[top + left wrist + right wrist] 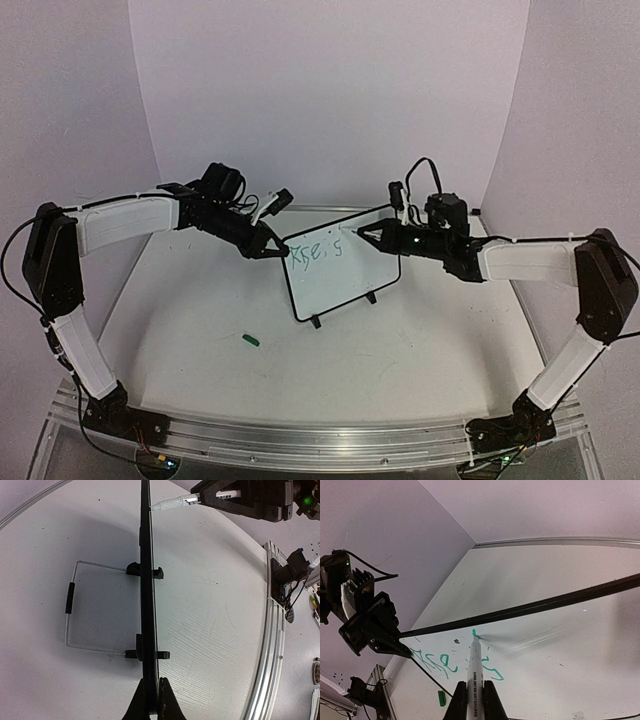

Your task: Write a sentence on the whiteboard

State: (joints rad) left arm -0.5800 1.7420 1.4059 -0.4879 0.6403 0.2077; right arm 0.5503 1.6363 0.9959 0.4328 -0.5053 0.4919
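Right gripper (474,694) pinches marker (472,661) — tip on whiteboard (346,282).

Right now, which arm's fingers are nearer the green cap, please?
Left: the left fingers grip the whiteboard edge behind the green cap; the right fingers hold the marker farther across.

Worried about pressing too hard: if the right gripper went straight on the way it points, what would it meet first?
The whiteboard: the marker held in the right gripper points tip-first at its face, beside the green writing, and looks to be touching, though contact is hard to confirm.
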